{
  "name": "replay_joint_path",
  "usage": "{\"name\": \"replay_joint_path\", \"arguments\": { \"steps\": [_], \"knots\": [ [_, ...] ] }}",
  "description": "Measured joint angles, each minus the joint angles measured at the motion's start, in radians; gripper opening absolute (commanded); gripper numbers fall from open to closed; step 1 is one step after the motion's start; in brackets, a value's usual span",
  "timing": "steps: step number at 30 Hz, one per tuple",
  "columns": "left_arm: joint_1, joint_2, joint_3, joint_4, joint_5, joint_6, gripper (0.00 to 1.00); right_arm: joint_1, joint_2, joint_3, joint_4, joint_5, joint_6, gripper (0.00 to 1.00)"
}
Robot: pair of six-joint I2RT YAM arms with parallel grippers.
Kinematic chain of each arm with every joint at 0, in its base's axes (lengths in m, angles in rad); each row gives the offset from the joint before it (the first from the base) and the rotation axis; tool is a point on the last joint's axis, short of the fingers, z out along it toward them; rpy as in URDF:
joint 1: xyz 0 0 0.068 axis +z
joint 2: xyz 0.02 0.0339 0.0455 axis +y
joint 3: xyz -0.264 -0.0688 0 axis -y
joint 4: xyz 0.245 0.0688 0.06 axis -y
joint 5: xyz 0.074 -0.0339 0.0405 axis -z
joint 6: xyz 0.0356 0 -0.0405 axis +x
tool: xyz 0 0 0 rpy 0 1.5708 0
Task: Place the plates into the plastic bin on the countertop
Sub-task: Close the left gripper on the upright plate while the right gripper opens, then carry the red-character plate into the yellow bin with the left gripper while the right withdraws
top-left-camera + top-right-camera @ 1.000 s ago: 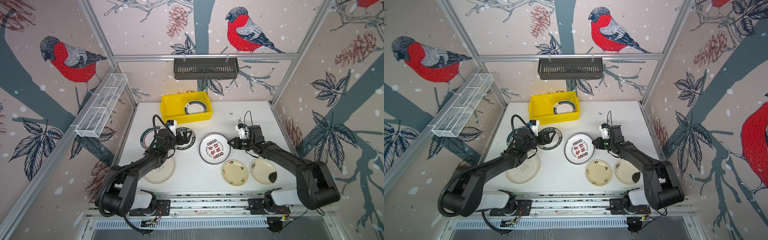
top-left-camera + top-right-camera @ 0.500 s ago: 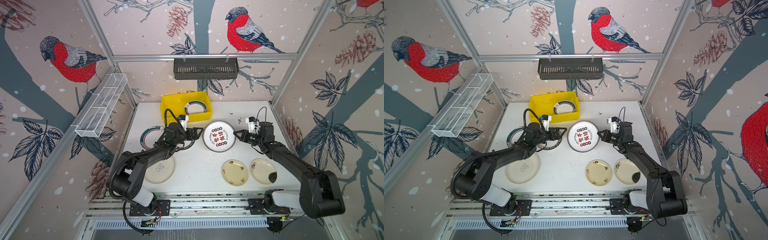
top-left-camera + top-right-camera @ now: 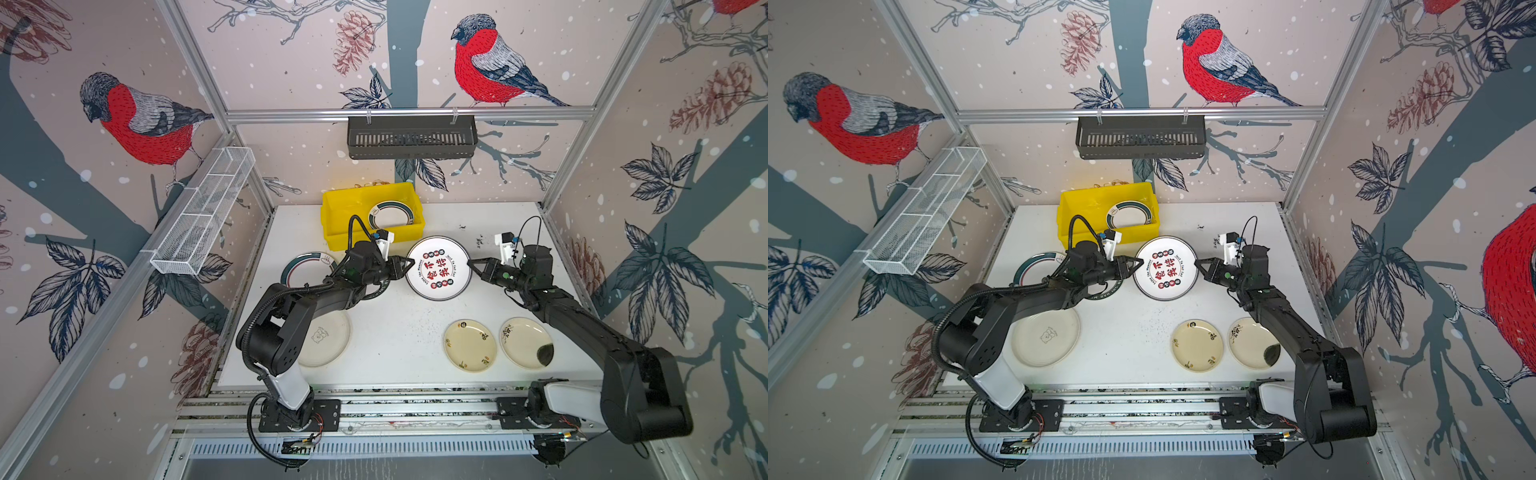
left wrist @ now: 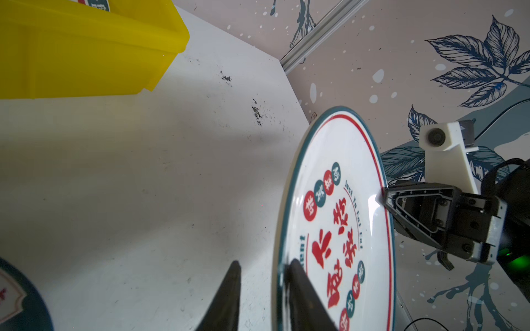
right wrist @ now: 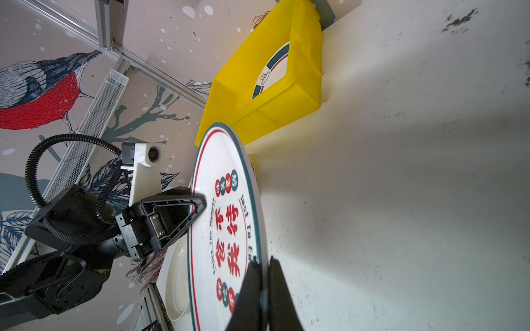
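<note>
- Enclosure: walls papered with red-breasted birds; aluminium rails frame the flat white speckled countertop [image 3: 395, 328], seen from above in both top views.
- Bin: the bright yellow rectangular plastic bin [image 3: 332, 220] stands at upper centre of the countertop. It already holds one round white green-striped plate [image 3: 390, 214].
- Change, plate: one second earlier the round white glossy red-character plate [image 3: 438, 268] was already held up by the right gripper near frame centre. It now sits higher in the frame, just below and right of the bin's lower right corner. The wrist views show it raised clear of the surface.
- Change, left arm: the left gripper [image 3: 410, 262] has left the round green-rimmed plates [image 3: 303, 266] at centre left and crossed to the raised plate's left edge.
- Left jaws: wide half a second ago, they have narrowed to straddle the rim. One finger [image 4: 299, 289] lies over the plate face. A gap shows between the other finger and the rim, so a firm clamp cannot be confirmed.
- Right arm: the right gripper [image 3: 470, 263] remains clamped on the plate's right edge, its fingers [image 5: 249, 286] pinching the rim.
- Meaning: judged a handover or two-arm carry in progress. The bin is adjacent, so deposit is the probable next step.
- Remaining: the green-rimmed plates, one partly hidden under the left arm, and three round cream plates [image 3: 469, 345] along the lower edge still lie on the countertop.
</note>
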Motion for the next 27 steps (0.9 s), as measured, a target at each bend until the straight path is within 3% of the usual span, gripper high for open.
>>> {"name": "replay_joint_path", "arguments": {
  "steps": [8,9,10,14,16,27],
  "knots": [
    [0.0,0.007,0.024,0.037,0.029,-0.06,0.0,-0.003,-0.034,-0.021,-0.006,0.025,-0.02,0.01],
    [0.0,0.009,0.028,0.037,0.029,-0.061,0.0,-0.003,-0.034,-0.022,-0.006,0.027,-0.02,0.06],
    [0.0,0.01,0.031,0.036,0.03,-0.061,0.0,-0.003,-0.035,-0.023,-0.005,0.029,-0.02,0.17],
    [-0.003,0.012,0.042,0.029,0.032,-0.041,0.0,-0.001,-0.039,-0.023,-0.003,0.016,-0.002,0.77],
    [-0.005,0.013,0.049,0.008,0.025,-0.027,0.0,0.0,-0.05,-0.022,0.0,0.006,-0.005,0.89],
    [0.111,0.007,0.106,-0.011,-0.046,-0.012,0.0,0.0,-0.17,-0.021,-0.04,0.074,-0.057,0.99]
  ]
}}
